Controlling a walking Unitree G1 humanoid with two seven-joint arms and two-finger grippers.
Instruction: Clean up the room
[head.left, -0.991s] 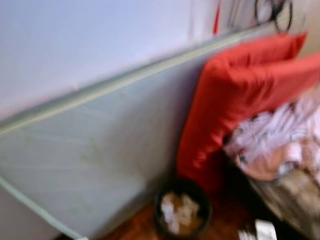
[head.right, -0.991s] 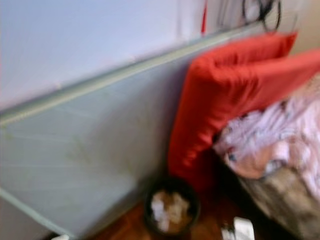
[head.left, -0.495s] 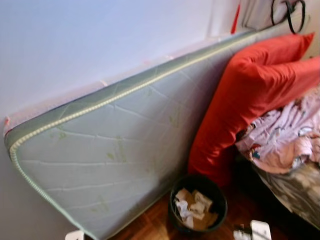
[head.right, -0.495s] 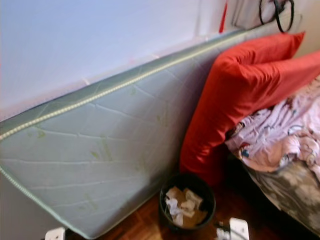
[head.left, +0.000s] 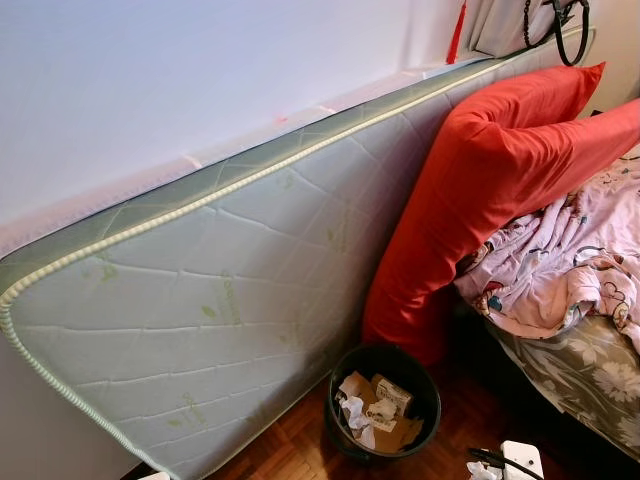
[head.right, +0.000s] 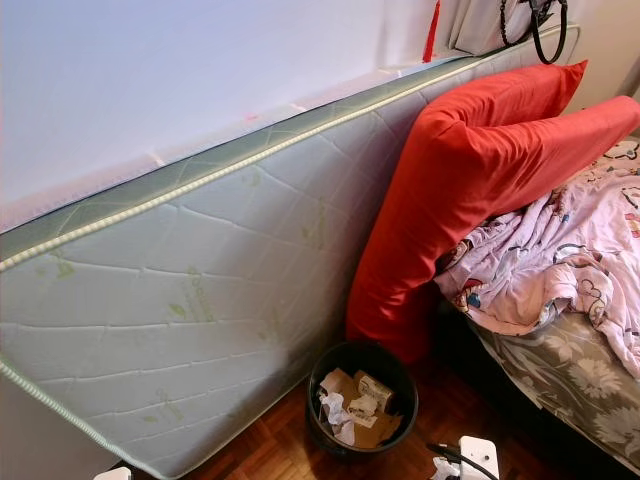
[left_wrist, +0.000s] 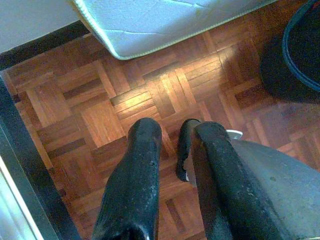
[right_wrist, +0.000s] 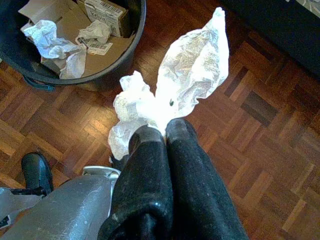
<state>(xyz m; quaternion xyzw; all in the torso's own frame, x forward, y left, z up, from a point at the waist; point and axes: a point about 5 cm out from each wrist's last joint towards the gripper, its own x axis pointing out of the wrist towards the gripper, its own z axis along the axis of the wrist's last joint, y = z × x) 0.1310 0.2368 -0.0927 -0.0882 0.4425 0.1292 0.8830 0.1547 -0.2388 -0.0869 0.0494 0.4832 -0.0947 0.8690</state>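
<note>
— Parquet flooring (right_wrist: 260, 125) of reddish-brown wood blocks runs under everything. What stands on it?

— Against the white wall (head.left: 180, 70) leans a pale green quilted mattress (head.left: 220, 310), tipped up on its long edge. One folded red cushion rests against it at the head of a bed with a pink patterned blanket (head.left: 560, 270) over a grey flowered sheet (head.left: 590, 370). A black handbag strap (head.left: 570, 20) hangs at the far top corner.

— And the bin?

— A round black waste bin (head.left: 385, 400) sits on the floor just beside the mattress and below the red cushion. It holds crumpled white paper and a small printed cardboard box (right_wrist: 107, 12).

— Where is the rubbish being handled?

— The right gripper (right_wrist: 162, 132) has its two black fingers pressed together on a crumpled piece of white plastic wrap (right_wrist: 185, 70), which fans out beyond the fingertips, above the floor and near the bin's rim.

— The other arm?

— The left gripper (left_wrist: 172, 135) hangs over bare parquet near the mattress corner, its fingers parted with nothing between them. A black robot foot shows below each gripper.
</note>
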